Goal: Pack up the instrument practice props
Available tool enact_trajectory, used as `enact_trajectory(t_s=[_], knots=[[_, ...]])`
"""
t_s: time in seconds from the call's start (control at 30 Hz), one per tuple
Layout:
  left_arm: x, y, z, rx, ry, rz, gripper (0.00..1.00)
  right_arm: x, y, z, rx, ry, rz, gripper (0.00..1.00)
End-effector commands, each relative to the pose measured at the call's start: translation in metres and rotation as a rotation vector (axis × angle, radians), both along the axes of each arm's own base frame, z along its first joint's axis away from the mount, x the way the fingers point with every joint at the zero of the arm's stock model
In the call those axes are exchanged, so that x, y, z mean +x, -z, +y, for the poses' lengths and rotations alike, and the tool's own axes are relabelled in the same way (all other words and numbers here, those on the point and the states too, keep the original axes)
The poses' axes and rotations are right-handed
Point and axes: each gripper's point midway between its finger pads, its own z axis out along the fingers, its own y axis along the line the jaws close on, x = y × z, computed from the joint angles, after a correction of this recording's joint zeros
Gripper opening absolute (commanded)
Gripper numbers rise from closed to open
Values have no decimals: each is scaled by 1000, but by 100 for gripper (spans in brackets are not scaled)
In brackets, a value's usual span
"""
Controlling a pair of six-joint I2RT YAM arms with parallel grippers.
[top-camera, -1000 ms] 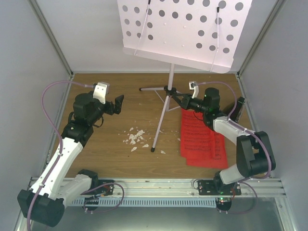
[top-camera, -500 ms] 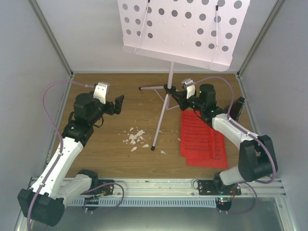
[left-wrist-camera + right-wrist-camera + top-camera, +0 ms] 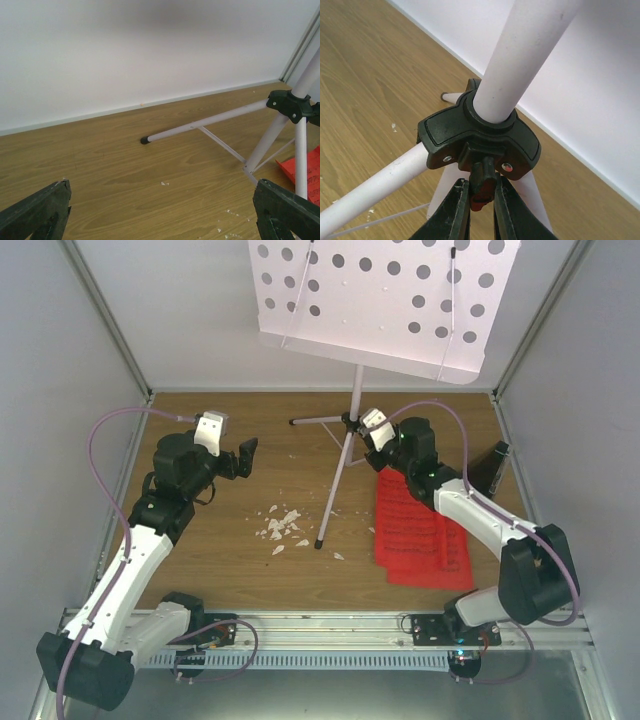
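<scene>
Right gripper (image 3: 482, 187): jaws narrowed on the white music stand (image 3: 352, 400), at its black leg collar (image 3: 479, 136), pinching the small red-tipped knob (image 3: 481, 176). Over the last second it turned while keeping this grip, so releasing the knob can probably begin. Red sheets (image 3: 420, 532) lie under the low, outstretched right forearm, with the metronome (image 3: 493, 468) near the right wall. Left gripper (image 3: 246, 456) hovers well apart, jaws wide.

The music stand (image 3: 360, 335) rises at the back; sheets (image 3: 420, 530) lie right, crumbs (image 3: 282, 527) left.
</scene>
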Motion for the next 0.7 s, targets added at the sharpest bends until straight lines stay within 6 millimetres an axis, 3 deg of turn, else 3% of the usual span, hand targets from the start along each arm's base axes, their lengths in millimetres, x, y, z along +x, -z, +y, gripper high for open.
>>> enact_trajectory(t_s=[0.0,0.07,0.17,0.33,0.53,0.67], knots=[[0,-7,2,3,-4,-39,99,11,-13,-28,-109,129,-94,12],[0,-7,1,0,2,-38,99,9,-21,-28,-77,136,-100,21],[1,-7,0,-2,6,-37,99,-2,-32,-25,-20,111,-99,48],[0,-9,1,-3,3,-43,99,-31,-52,-24,150,60,-45,73],[3,-8,0,-6,5,-39,99,-51,-66,-38,563,166,181,81],[6,-2,-1,-8,1,-22,99,-64,-58,-22,865,157,444,83]])
